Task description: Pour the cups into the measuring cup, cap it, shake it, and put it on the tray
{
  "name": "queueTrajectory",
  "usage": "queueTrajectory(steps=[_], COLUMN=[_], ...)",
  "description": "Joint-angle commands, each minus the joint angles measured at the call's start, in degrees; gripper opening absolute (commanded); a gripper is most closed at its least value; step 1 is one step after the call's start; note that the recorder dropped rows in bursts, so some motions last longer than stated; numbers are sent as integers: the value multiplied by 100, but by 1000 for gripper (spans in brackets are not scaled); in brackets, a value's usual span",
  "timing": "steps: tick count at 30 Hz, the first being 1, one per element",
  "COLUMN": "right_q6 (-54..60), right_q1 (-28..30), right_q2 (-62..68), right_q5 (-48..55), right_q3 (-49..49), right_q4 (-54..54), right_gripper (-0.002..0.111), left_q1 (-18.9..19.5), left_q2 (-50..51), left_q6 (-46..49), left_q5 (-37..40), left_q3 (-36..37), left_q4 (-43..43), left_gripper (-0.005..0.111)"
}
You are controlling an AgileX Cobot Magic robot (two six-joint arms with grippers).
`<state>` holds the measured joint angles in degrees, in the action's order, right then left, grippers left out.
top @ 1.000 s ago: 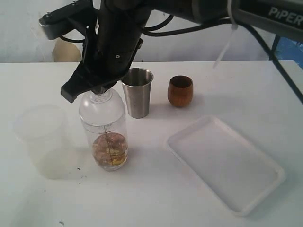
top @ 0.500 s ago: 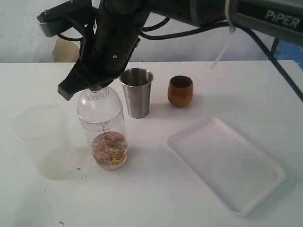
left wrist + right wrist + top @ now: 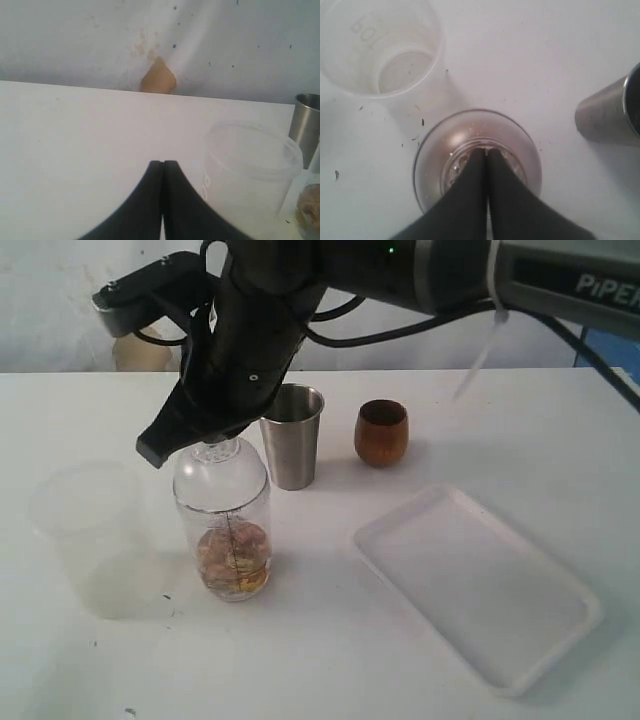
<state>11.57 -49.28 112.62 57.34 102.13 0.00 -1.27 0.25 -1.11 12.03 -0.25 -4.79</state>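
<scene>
capped measuring cup (image 3: 228, 540) sits on the table (image 3: 330, 660) by the steel tumbler (image 3: 292, 435), right hand (image 3: 486, 152) closed with its tips at the cap (image 3: 220, 475) neck, left hand (image 3: 163, 165) closed and empty; looks light and slick, so i'd grab the straight wall.

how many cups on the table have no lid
3: frosted plastic cup at far left, steel tumbler behind the capped measuring cup, wooden cup right of the tumbler. The arm may hide something behind it.

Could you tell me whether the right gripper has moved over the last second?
Yes, slightly: in the exterior view the right gripper has shifted right toward the steel tumbler and now covers its rim's left edge.
</scene>
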Motion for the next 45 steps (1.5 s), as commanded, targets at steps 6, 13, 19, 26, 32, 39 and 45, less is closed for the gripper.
queueTrajectory(steps=[6,13,19,26,32,39,45], right_q6=[17,232,300,391,369,455,468], right_q1=[18,18,18,18,18,18,18], right_q2=[451,-3,-77,-456,-835,-1153,-1771], right_q5=[1262,605,527,524,-44,-133,-160], right_q3=[-462,-435,241,471,471,459,257], right_q4=[-116,-105,-105,0,0,33,43], right_gripper=[0,14,49,57,57,57,57], left_q1=[-6,-6,-6,-6,-6,-6,-6], left_q2=[-25,-25,-25,-25,-25,-25,-25], left_q6=[-12,-12,-12,-12,-12,-12,-12], left_q5=[-71,-71,-71,-71,-71,-71,-71], left_q3=[25,25,25,25,25,25,25], left_q4=[19,19,19,19,19,19,19], left_gripper=[0,0,0,0,0,0,0])
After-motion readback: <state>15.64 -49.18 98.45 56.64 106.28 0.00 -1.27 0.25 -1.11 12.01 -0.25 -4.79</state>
